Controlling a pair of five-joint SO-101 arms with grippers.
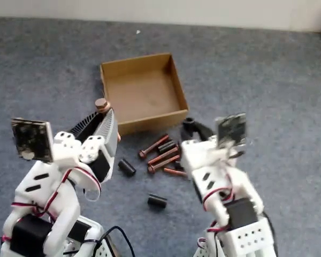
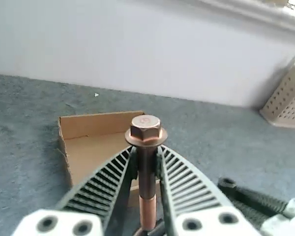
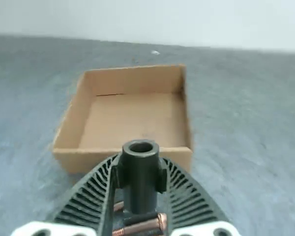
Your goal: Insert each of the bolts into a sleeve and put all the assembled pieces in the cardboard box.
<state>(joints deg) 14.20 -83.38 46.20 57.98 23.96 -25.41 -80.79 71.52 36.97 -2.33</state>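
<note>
materials / finish rundown
bolt: copper-toned metal, smooth, slight sheen. sleeve: black, smooth, matt. cardboard box: plain brown card, matt. carpet: grey cloth, rough nap. left gripper: ribbed dark matt plastic on smooth white plastic.

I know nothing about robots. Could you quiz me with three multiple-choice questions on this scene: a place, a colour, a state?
1. Where do the loose bolts lie? A in the box; B on the carpet; C on an arm.
2. The sleeve in the right gripper is: A black; B white; C copper.
3. The cardboard box is: A empty; B full; C lidded.
Answers: 1 B, they lie on carpet just before the box; 2 A, it shows black in the right wrist view; 3 A, its floor is bare.
</note>
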